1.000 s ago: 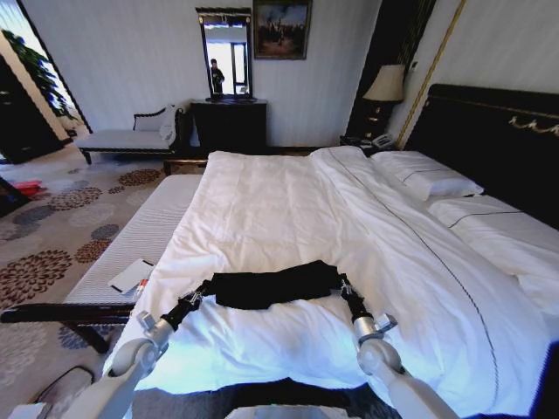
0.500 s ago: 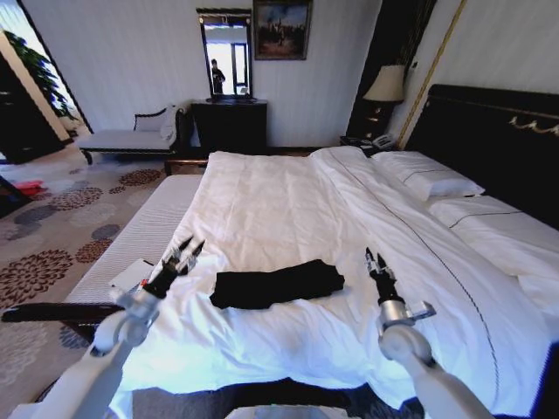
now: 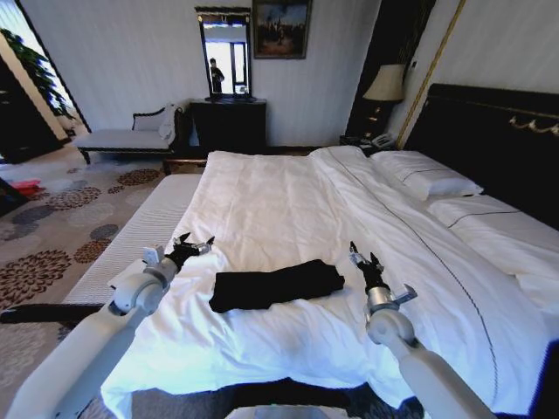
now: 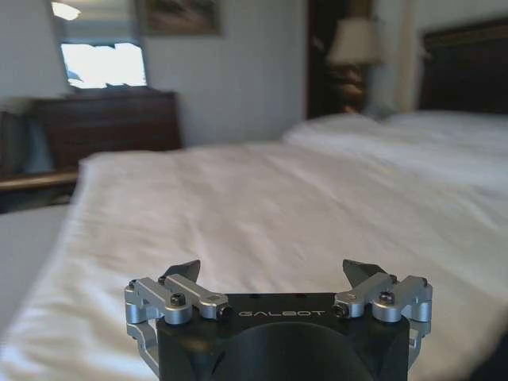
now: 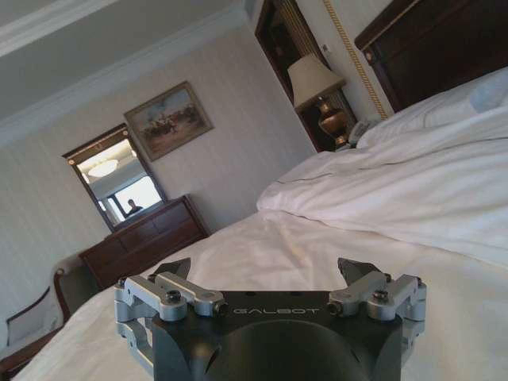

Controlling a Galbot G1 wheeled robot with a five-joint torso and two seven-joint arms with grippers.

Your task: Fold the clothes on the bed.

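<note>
The clothes (image 3: 275,285), a black T-shirt folded into a narrow strip, lie on the white duvet near the foot of the bed (image 3: 288,209). My left gripper (image 3: 191,245) hovers open to the left of the strip, clear of it. My right gripper (image 3: 362,259) is raised to the right of the strip, also open and empty. In the left wrist view the left gripper (image 4: 276,271) has its fingers spread wide over bare white duvet (image 4: 262,198). The right gripper (image 5: 270,270) in its own wrist view is spread the same way above the bed (image 5: 357,230).
A striped bench (image 3: 131,240) with a notepad stands along the bed's left side. Pillows (image 3: 428,179) and the dark headboard (image 3: 498,140) are at the right. A dresser with mirror (image 3: 229,118), a chaise (image 3: 131,135) and a lamp (image 3: 386,87) line the far wall.
Both grippers have let go of the black T-shirt ends and lifted away outward; the shirt now lies free on the duvet.
</note>
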